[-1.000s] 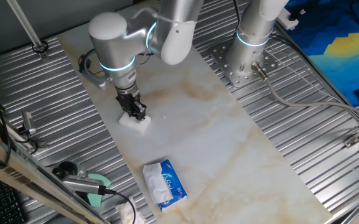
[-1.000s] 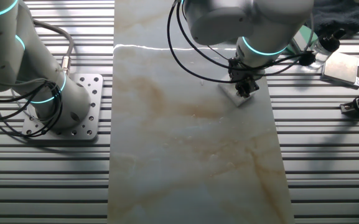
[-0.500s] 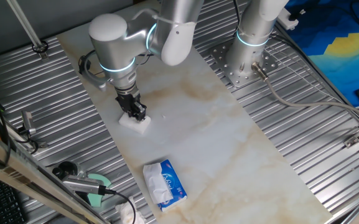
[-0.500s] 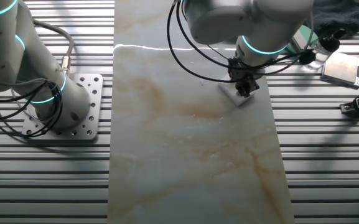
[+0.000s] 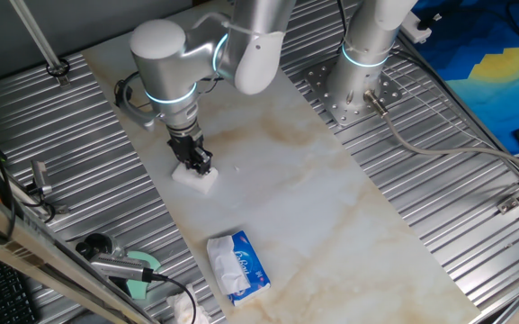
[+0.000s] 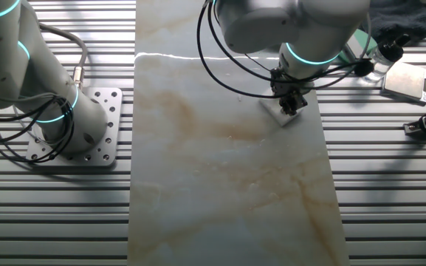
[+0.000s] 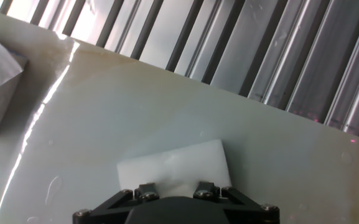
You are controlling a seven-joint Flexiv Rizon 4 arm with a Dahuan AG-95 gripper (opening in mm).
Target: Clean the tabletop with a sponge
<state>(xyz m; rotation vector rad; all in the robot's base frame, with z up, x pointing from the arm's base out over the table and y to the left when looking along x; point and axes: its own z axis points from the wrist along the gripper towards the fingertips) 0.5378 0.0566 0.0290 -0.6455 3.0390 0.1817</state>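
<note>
The white sponge [image 5: 197, 179] lies flat on the white marble-look tabletop [image 5: 313, 198], near its left long edge. My gripper [image 5: 194, 163] points straight down and is shut on the sponge, pressing it against the slab. In the other fixed view the sponge [image 6: 279, 114] peeks out below the gripper [image 6: 291, 106], close to the tabletop's [image 6: 227, 170] right edge. In the hand view the sponge [image 7: 174, 163] shows just ahead of the gripper body, with the tabletop [image 7: 135, 106] around it; the fingertips are hidden.
A blue-and-white tissue pack [image 5: 238, 266] lies on the slab nearer the front. Ribbed grey metal [image 5: 97, 180] flanks both long sides. A second arm's base [image 5: 360, 90] stands at the back right. Tools and a crumpled tissue [image 5: 183, 309] sit at the front left.
</note>
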